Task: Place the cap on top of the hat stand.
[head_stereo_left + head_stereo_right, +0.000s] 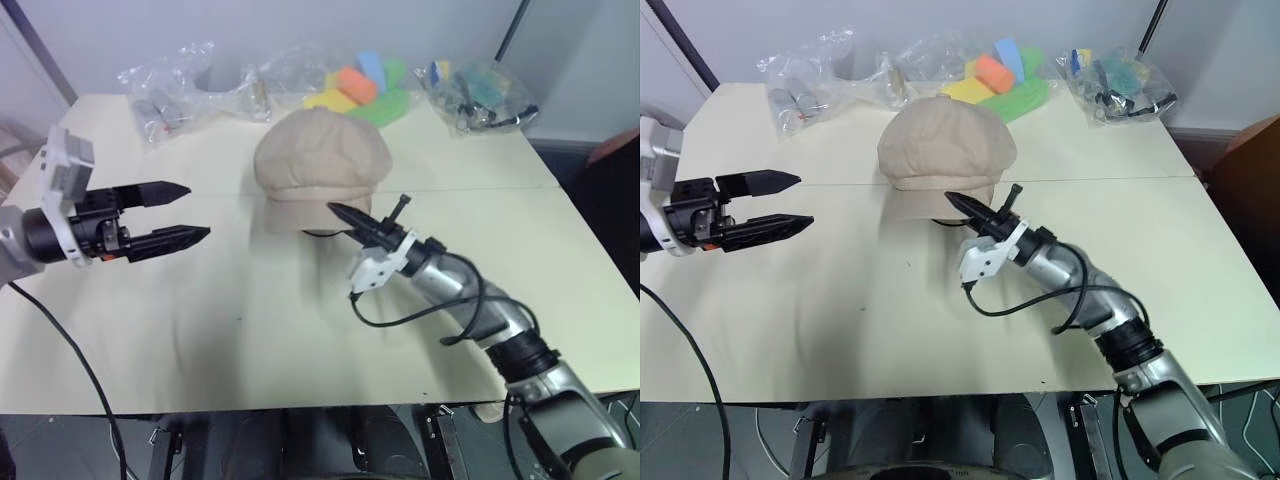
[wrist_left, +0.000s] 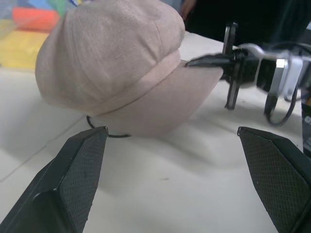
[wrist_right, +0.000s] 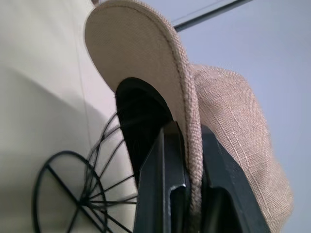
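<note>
Cap (image 1: pixel 322 160): soft, light, floppy cloth; puffy top, short stiff brim; sits over the hat stand (image 3: pixel 82 189), near the middle of the surface (image 1: pixel 180 330).
Hat stand: thin black wire hoops, peeking out under the cap; likely light, easy to tip.
Right gripper (image 3: pixel 187 160): clenched on the brim edge of the cap, 2 fingers pinching the seam.
Left gripper (image 1: pixel 185 213): spread wide, holding nothing, well apart from the cap.
Best hold: the stiff brim; puffy top would squash.
Care: gentle moves, so the stand stays put.
</note>
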{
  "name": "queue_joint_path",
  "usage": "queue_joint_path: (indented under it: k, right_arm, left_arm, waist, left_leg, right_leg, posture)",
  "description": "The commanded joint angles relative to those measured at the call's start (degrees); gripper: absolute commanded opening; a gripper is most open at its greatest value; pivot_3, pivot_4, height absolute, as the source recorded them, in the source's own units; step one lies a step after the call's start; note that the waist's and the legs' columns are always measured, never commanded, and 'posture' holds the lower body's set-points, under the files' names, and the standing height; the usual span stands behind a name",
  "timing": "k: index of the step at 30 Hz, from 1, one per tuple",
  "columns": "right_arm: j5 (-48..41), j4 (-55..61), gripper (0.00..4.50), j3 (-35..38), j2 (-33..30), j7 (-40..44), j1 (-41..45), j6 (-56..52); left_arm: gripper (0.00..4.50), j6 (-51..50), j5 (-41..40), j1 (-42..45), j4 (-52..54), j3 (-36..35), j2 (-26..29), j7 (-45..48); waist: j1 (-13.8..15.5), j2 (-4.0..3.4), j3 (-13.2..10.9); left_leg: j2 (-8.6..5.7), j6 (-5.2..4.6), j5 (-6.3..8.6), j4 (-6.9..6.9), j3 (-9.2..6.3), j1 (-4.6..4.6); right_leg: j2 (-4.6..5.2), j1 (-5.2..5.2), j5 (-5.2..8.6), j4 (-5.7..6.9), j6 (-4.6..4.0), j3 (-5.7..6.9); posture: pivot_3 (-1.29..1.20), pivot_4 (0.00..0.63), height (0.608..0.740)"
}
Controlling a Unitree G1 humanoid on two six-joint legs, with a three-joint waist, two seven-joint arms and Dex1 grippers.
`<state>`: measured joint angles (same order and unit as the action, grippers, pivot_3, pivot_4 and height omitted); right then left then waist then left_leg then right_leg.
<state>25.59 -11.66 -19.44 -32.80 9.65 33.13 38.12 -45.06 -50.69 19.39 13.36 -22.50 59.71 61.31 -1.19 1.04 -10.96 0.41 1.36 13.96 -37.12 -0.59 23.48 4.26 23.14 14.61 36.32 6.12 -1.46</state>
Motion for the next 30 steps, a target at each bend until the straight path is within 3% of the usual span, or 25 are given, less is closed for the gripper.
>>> queue_joint_path:
  k: [1,5,6,10,14,15,18,23,27,30]
  right_arm:
    - [-1.6,-7.9,0.05,0.4,-0.3,0.8,2.8,7.1]
    - [0.3,-15.6,0.05,0.2,1.2,-0.5,4.8,10.1]
    - [0.6,-16.9,0.36,0.3,1.5,-0.6,5.1,10.1]
    - [0.0,-17.1,2.07,0.6,1.5,1.6,3.3,8.7]
    - [-1.2,-8.8,4.16,3.6,-2.3,3.9,-3.1,5.4]
    - [-4.3,-4.5,4.45,5.1,-4.6,6.7,-6.1,3.4]
    - [-10.6,5.0,4.45,8.7,-9.1,12.4,-12.0,-1.8]
    - [-38.0,19.8,4.45,20.5,-23.1,31.0,-20.2,-24.8]
    - [-63.5,20.7,4.45,29.1,-31.7,44.8,-16.6,-54.2]
    - [-73.3,16.8,4.45,31.7,-35.4,52.6,-11.6,-68.0]
  left_arm:
    - [4.5,1.5,0.3,2.1,-0.4,-0.2,-0.2,0.3]
    - [4.5,1.3,0.2,2.7,-0.5,-0.2,-0.1,0.4]
    - [4.5,1.2,0.1,2.6,-0.4,-0.3,-0.1,0.3]
    - [4.5,1.1,-0.1,2.7,-0.4,-0.6,0.0,0.2]
    - [4.5,0.4,-0.4,3.0,-0.6,-0.3,0.2,0.2]
    - [4.5,0.4,-0.4,3.1,-0.8,-0.1,0.2,0.3]
    - [4.5,0.4,-0.1,3.4,-1.4,0.2,0.3,0.7]
    - [4.5,2.0,1.9,5.3,-4.1,2.2,0.2,2.0]
    - [4.5,3.5,3.1,6.8,-5.5,3.2,-0.5,2.9]
    - [4.5,3.9,3.8,7.9,-6.5,3.6,-1.0,3.0]
  waist:
    - [0.0,0.0,0.0]
    - [-0.1,0.0,0.0]
    - [-0.1,0.0,0.0]
    - [0.0,-0.01,0.0]
    - [0.4,-0.02,0.0]
    - [0.5,-0.02,0.0]
    - [0.4,-0.02,0.0]
    - [0.3,-0.09,-0.1]
    - [0.2,-0.1,-0.1]
    - [0.3,-0.11,-0.1]
  left_leg:
    - [0.01,0.0,0.0,0.0,0.0,0.0]
    - [0.0,0.0,0.0,0.0,0.01,-0.01]
    - [0.01,0.0,0.0,0.0,0.01,-0.01]
    - [0.02,0.0,0.0,0.01,0.01,-0.03]
    - [0.02,0.0,0.0,0.0,-0.01,-0.02]
    - [0.01,0.0,0.0,0.01,-0.03,0.0]
    - [-0.02,0.0,0.0,-0.02,-0.04,0.0]
    - [0.03,-0.01,0.0,-0.02,0.0,-0.06]
    - [0.25,-0.01,0.01,-0.03,0.04,-0.15]
    - [0.32,-0.02,0.01,-0.01,0.04,-0.14]
  right_leg:
    - [0.0,0.0,0.0,0.0,0.0,0.0]
    - [-0.01,0.0,0.0,0.0,0.0,-0.01]
    - [-0.01,0.0,0.0,0.01,0.0,-0.01]
    - [-0.03,0.0,-0.01,0.02,0.0,-0.01]
    - [-0.03,-0.01,-0.04,0.03,0.06,-0.01]
    - [-0.02,-0.01,-0.03,0.02,0.05,-0.01]
    - [0.02,-0.06,-0.01,0.01,0.01,-0.02]
    - [0.03,-0.08,0.0,0.02,0.01,-0.02]
    - [-0.09,-0.17,0.0,-0.01,-0.01,-0.02]
    - [-0.09,-0.15,0.0,-0.03,-0.04,-0.01]
  posture:
    - [0.0,0.15,0.74]
    - [0.0,0.15,0.74]
    - [0.0,0.15,0.74]
    - [0.0,0.15,0.74]
    - [0.0,0.15,0.74]
    - [0.0,0.15,0.74]
    - [0.0,0.15,0.74]
    - [0.0,0.15,0.74]
    - [0.0,0.15,0.74]
    - [0.0,0.15,0.74]
